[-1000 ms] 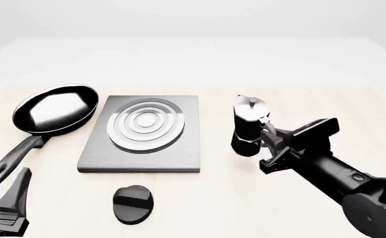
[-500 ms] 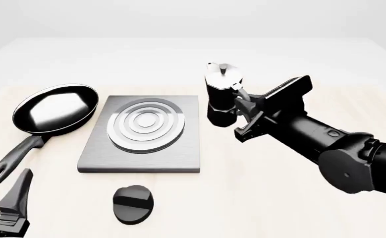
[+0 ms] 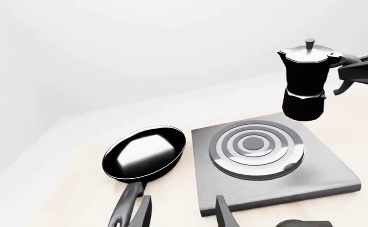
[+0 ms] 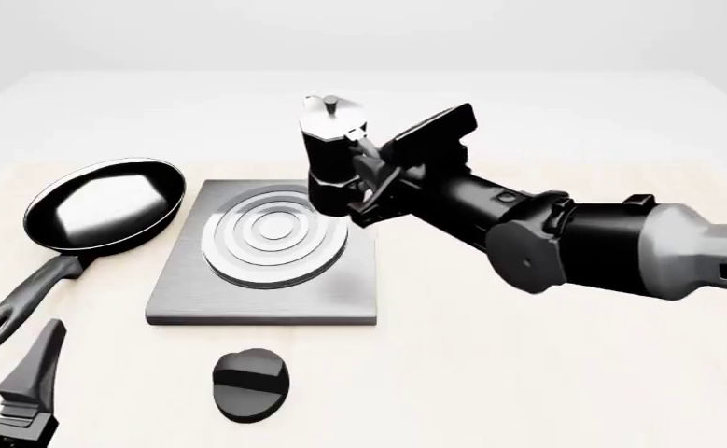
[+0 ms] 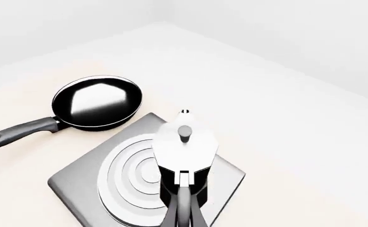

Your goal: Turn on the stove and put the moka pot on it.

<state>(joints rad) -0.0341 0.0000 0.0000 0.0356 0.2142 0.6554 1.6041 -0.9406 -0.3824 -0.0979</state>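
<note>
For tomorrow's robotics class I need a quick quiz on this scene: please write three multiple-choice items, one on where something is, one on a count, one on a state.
1. Where is the small black faceted moka pot with the silver lid?
A. Standing on the table beside the frying pan
B. Held in the air over the far right part of the flat grey metal stove slab
C. Resting on the black oval knob

2. How many black frying pans are there?
A. One
B. Two
C. Three

3. What is the right gripper doing?
A. Open, holding nothing
B. Pressing the knob
C. Shut on the pot's handle

Key: 1 B, the left wrist view shows a gap beneath the pot; 2 A, only one pan lies left of the stove; 3 C, the right wrist view shows its fingers clamping the handle.
</note>
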